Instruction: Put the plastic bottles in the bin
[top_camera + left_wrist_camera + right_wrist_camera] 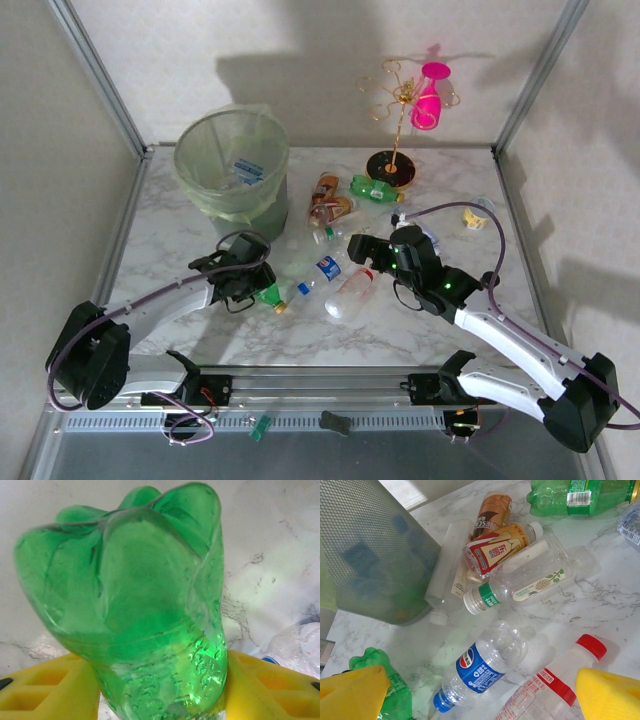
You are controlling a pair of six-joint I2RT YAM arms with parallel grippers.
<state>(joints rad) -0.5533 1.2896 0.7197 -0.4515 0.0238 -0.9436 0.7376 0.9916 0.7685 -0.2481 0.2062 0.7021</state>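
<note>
Top external: bin (205, 150) stands at 11 o'clock on the bench (300, 340), a bottle inside | left wrist: I see my left fingers (45, 690) pinching a green bottle (140, 605) | right wrist: right fingers (610, 695) spread wide above a red-capped bottle (555, 680); heap of bottles (495, 550) lies beside the bin.

Marble tabletop (200, 330) under me, white w/ grey veins. Far left: bin (250, 205), upright. Just right of it, a heap: brown coffee btl (324, 188), red-label btl (497, 547), frosted btl (451, 575), clear green-capped btl (530, 575), all touching. Green btl (375, 189) lies beside a stand's black base (389, 167). Nearer me: blue-label btl (322, 270) and red-capped btl (350, 293), on their sides. Yellow-capped green btl (268, 296) front-left; resting or lifted, can't tell. Small pale item (476, 219) far right.
</note>
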